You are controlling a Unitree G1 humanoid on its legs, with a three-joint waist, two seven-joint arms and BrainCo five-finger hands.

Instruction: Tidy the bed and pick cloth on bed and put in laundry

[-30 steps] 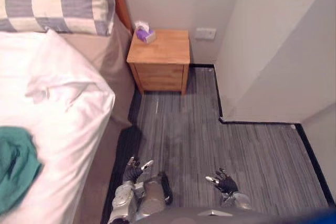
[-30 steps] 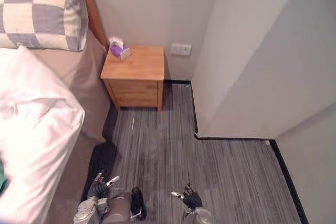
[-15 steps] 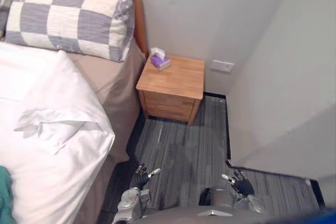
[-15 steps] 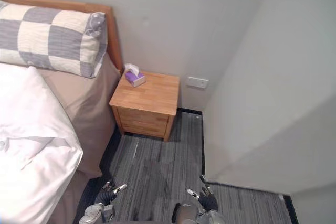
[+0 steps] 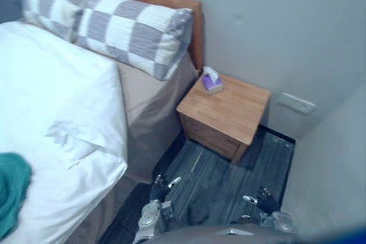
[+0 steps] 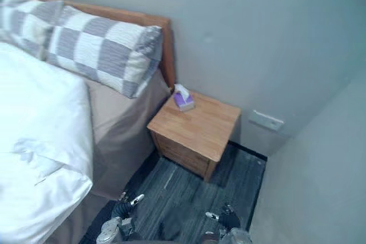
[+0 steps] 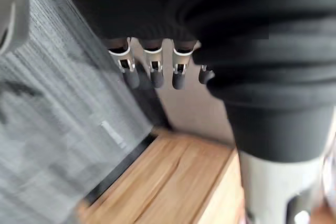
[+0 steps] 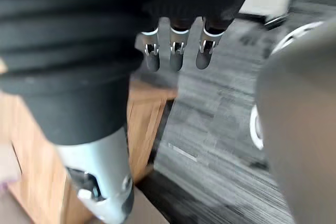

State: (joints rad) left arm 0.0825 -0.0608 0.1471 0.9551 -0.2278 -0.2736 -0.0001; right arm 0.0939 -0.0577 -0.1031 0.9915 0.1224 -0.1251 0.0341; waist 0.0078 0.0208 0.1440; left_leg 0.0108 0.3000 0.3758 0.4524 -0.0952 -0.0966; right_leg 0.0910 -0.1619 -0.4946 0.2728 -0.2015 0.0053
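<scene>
A green cloth (image 5: 12, 194) lies on the white duvet (image 5: 51, 118) at the near left of the bed. Two grey-and-white checked pillows (image 5: 134, 32) lean against the wooden headboard (image 5: 171, 5). My left hand (image 5: 158, 190) hangs low beside the bed's edge, over the grey floor, fingers relaxed and holding nothing. My right hand (image 5: 264, 199) hangs low further right, also open and empty. In the wrist views the left fingers (image 7: 152, 72) and right fingers (image 8: 176, 56) slant down toward the floor.
A wooden bedside table (image 5: 226, 112) stands right of the bed with a purple tissue box (image 5: 211, 80) on it. A grey wall with a socket plate (image 5: 296, 103) runs behind. A tan sheet (image 5: 148, 112) covers the mattress side. Grey carpet (image 5: 229, 181) lies between bed and wall.
The camera has swung left and up: the bed, pillows and bedside table now sit further right in view and the green cloth shows again. Both hands stay low and open.
</scene>
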